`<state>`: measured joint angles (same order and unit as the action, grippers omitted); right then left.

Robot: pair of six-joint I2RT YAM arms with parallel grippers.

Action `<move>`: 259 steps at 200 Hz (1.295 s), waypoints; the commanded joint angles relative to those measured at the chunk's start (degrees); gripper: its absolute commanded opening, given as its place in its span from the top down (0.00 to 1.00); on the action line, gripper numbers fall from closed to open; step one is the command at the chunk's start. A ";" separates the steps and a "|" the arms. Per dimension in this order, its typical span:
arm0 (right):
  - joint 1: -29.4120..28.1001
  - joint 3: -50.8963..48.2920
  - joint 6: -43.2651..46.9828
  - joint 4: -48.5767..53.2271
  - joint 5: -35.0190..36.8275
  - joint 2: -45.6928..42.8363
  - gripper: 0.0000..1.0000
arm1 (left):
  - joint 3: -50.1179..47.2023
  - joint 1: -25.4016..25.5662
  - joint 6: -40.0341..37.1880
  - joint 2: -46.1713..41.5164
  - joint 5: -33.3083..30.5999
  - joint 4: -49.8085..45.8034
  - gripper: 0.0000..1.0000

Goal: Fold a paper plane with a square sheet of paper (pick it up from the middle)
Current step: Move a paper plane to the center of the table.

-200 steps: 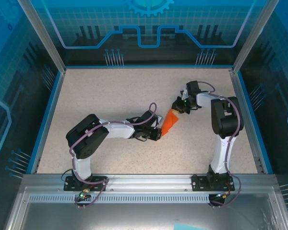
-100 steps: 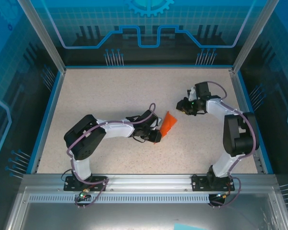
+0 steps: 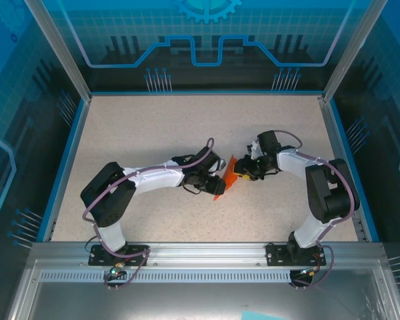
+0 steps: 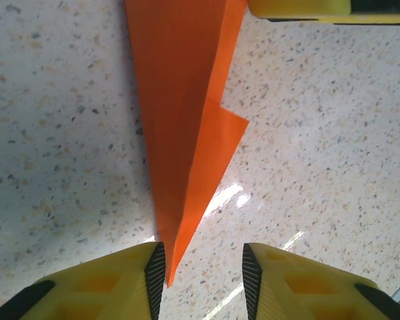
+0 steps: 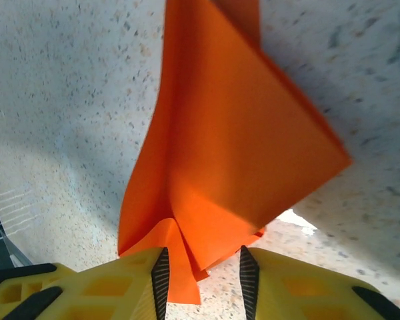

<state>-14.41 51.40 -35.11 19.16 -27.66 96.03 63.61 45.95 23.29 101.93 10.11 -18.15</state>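
Left gripper (image 4: 201,265) and right gripper (image 5: 201,268) stood spread at either end of the paper plane (image 4: 183,120) — ungripped, its folds could spring open.

I'm looking into a robotics lab cell: a speckled beige tabletop (image 3: 153,127) is lying beneath the jaws, a silver aluminium rail (image 3: 207,251) is running along the near edge, and blue translucent panels printed with circuit graphics (image 3: 207,33) are standing beyond them.

Right pincer (image 5: 201,263) returned to the paper plane (image 5: 233,153).
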 commanded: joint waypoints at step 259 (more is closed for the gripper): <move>1.26 -5.03 -3.21 -5.79 -8.54 -2.96 0.58 | 4.84 -2.50 -0.16 1.89 2.38 0.49 0.99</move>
<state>-14.09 47.18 -37.30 15.14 -31.44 96.44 68.42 44.71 21.12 107.87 9.37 -18.79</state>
